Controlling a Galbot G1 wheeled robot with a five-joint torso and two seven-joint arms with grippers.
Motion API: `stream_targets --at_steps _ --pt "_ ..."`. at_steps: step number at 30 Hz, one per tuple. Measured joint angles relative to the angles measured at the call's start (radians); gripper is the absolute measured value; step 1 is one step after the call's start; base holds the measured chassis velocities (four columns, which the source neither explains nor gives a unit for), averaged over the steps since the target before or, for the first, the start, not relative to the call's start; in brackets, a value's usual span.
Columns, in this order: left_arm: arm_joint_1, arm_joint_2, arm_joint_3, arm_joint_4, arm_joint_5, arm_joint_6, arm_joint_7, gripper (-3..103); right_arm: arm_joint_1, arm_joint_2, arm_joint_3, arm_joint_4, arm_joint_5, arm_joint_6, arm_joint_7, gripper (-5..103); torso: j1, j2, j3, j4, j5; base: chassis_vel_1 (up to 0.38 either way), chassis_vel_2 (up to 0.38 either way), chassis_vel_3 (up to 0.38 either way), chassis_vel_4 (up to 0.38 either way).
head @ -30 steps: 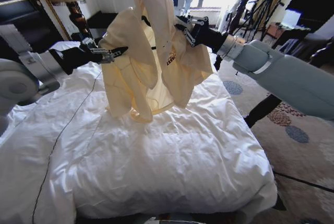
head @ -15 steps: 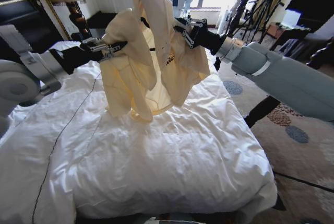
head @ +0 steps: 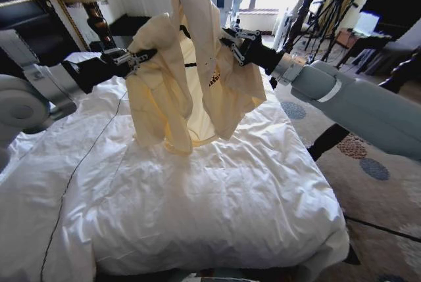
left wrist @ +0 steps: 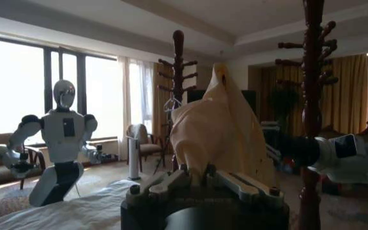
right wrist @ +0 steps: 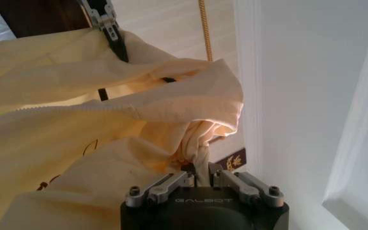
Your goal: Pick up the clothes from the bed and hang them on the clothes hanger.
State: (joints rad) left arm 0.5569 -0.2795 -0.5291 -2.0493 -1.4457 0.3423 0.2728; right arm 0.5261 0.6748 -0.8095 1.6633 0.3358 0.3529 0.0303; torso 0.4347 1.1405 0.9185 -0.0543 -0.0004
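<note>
Both claws have held nearly the same position over the last second, keeping the clothes (head: 191, 65) at about the same height above the bed (head: 197, 190); the hem at 6 o'clock is no higher above the duvet than before. Left claw (head: 135, 58), at 9 o'clock of the garment, is pinched closed on a fold of the cream fabric at one shoulder; in the left wrist view its fingers (left wrist: 165, 184) are drawn together on a gathered bunch of the cloth (left wrist: 219, 134). Right claw (head: 231, 40), at 3 o'clock of the garment, is likewise closed on the opposite shoulder; in the right wrist view its fingers (right wrist: 171, 184) nip a twisted gather of the fabric (right wrist: 107, 139). Garment hangs spread between the two claws, a hood or collar peak rising at 12 o'clock, sleeves and body drooping toward the white duvet (head: 217, 203) without touching it; a small dark marking shows on the chest near the right claw.
</note>
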Motion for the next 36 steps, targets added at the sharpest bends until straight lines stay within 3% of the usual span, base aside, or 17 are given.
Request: stream_targets --at_steps 4,8,11,12,15,17,21,25,27,28,30,32,36 --pt "0.0 -0.001 0.0 -0.003 0.0 0.0 0.002 3 -0.002 -0.003 -0.001 0.011 0.028 -0.016 0.009 5 0.0 0.0 0.0 0.0 0.0 0.0 0.0 0.0 0.0" --pt "0.0 -0.003 0.0 -0.001 0.001 0.0 0.002 3 -0.003 -0.014 -0.007 0.047 0.135 -0.056 0.009 9 0.0 0.0 0.0 -0.0001 0.0 0.0 0.0 0.0 0.0" --pt "0.001 -0.008 0.002 0.003 0.006 0.001 0.002 3 0.001 -0.023 -0.014 0.086 0.249 -0.094 -0.011 21 0.0 0.0 0.0 0.0 0.0 0.0 0.0 0.0 0.0" --pt "0.001 -0.008 0.002 0.003 0.006 0.001 0.002 3 0.001 -0.023 -0.014 0.086 0.249 -0.094 -0.011 21 0.0 0.0 0.0 0.0 0.0 0.0 0.0 0.0 0.0" --pt "0.004 -0.015 0.003 0.004 0.013 0.003 0.002 3 0.013 -0.028 -0.016 0.103 0.333 -0.125 -0.051 37 0.0 0.0 0.0 0.0 0.0 0.0 0.0 0.0 0.0" --pt "0.004 -0.016 0.004 0.004 0.014 0.003 0.002 3 0.017 -0.029 -0.016 0.104 0.351 -0.131 -0.064 37 0.0 0.0 0.0 0.0 0.0 0.0 0.0 0.0 0.0" --pt "0.004 -0.016 0.005 0.01 0.02 0.005 0.002 3 0.042 -0.046 -0.018 0.115 0.448 -0.169 -0.106 60 0.0 0.0 0.0 -0.0001 -0.0001 0.0 0.0 0.0 0.0" --pt "0.004 -0.016 0.005 0.013 0.021 0.005 0.0 3 0.043 -0.062 -0.011 0.115 0.493 -0.185 -0.108 70 0.0 0.0 0.0 0.0 0.0 0.0 0.0 0.0 0.0" --pt "0.005 -0.016 0.005 0.013 0.023 0.005 -0.001 3 0.042 -0.084 0.005 0.12 0.565 -0.214 -0.094 81 0.0 0.0 0.0 -0.0001 0.0 0.0 0.0 0.0 0.0" --pt "0.005 -0.016 0.005 0.013 0.023 0.005 -0.001 3 0.042 -0.084 0.005 0.12 0.565 -0.214 -0.094 81 0.0 0.0 0.0 -0.0001 0.0 0.0 0.0 0.0 0.0" --pt "0.006 -0.016 0.005 0.011 0.024 0.005 -0.002 3 0.044 -0.096 0.014 0.16 0.674 -0.263 -0.055 91 0.0 0.0 0.0 -0.0003 0.0003 0.0 0.0 0.0 0.0" --pt "0.006 -0.015 0.005 0.01 0.024 0.005 -0.002 3 0.044 -0.097 0.018 0.181 0.725 -0.284 -0.035 91 0.0 0.0 0.0 -0.0003 0.0003 0.0 0.0 0.0 0.0" --pt "0.004 -0.009 0.002 0.007 0.023 0.005 -0.008 3 0.018 -0.079 0.029 0.298 0.96 -0.404 0.065 100 0.0 0.0 0.0 -0.0002 -0.0004 0.0 0.0 0.0 0.0"
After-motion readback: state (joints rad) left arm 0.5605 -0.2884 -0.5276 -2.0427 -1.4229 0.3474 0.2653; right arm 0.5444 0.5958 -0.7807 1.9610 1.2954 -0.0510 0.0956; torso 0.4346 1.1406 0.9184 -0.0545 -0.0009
